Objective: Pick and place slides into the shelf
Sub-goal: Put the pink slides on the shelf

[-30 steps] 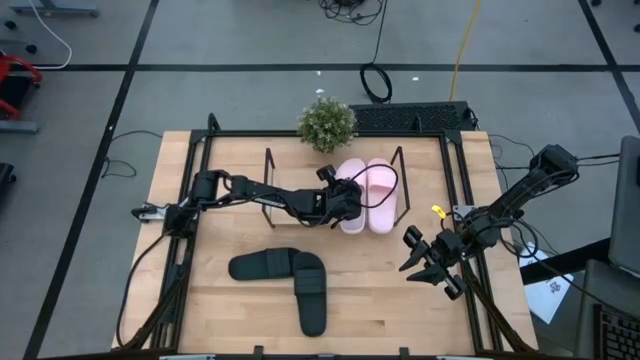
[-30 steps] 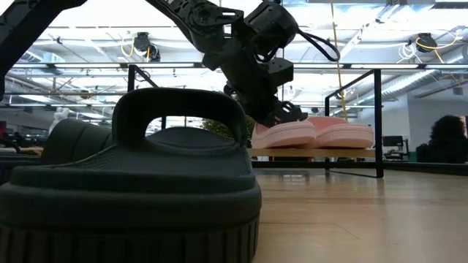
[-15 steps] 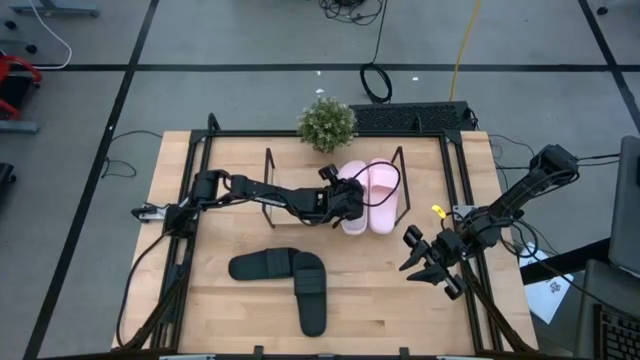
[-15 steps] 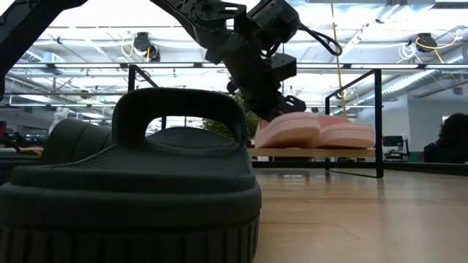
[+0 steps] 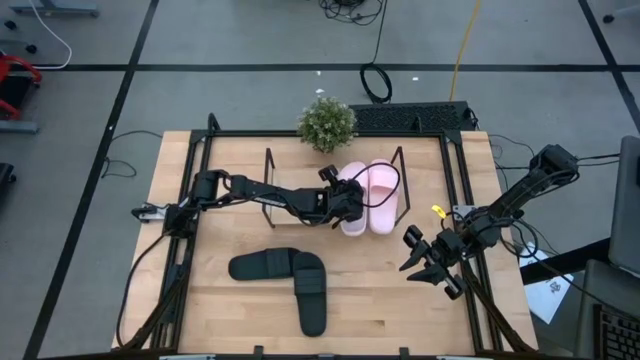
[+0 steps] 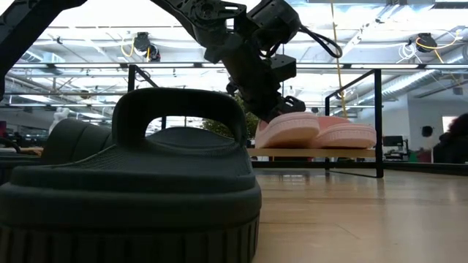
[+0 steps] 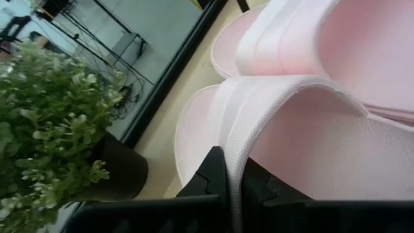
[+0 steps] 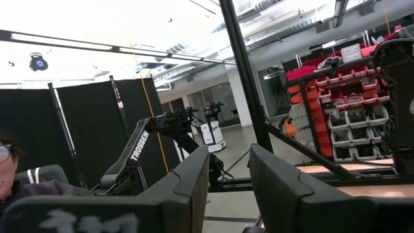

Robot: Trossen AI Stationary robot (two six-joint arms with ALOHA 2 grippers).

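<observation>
High view, for your record: left gripper (image 5: pixel 349 204) reaches across the wooden tabletop (image 5: pixel 230 305) to the low wire-framed shelf with a light wood base (image 5: pixel 270 165), its fingers pinched on the strap of the nearer pale pink slide sandal (image 5: pixel 351 199), which lies beside the second pale pink slide sandal (image 5: pixel 381 195) at the shelf's right end; two matte black slide sandals lie off the shelf near the table's front, one lengthwise (image 5: pixel 265 265), one crosswise (image 5: pixel 311 298), touching at a corner; a small green potted plant (image 5: pixel 327 123) stands at the back edge; right gripper (image 5: pixel 424 266) hangs near the right rail, holding nothing. Low view: one matte black slide (image 6: pixel 131 183) fills your foreground; the left gripper (image 6: pixel 281 111) grips the nearer pink slide (image 6: pixel 287 129), resting on the shelf board (image 6: pixel 314 153), the other pink slide (image 6: pixel 344 134) flat beside it. Left wrist view: its fingers (image 7: pixel 210 178) press on the pink strap (image 7: pixel 259 103), plant (image 7: pixel 45 123) near. Right wrist view: the right gripper's fingers (image 8: pixel 284 188) stand apart, empty; a person sits at the edge
</observation>
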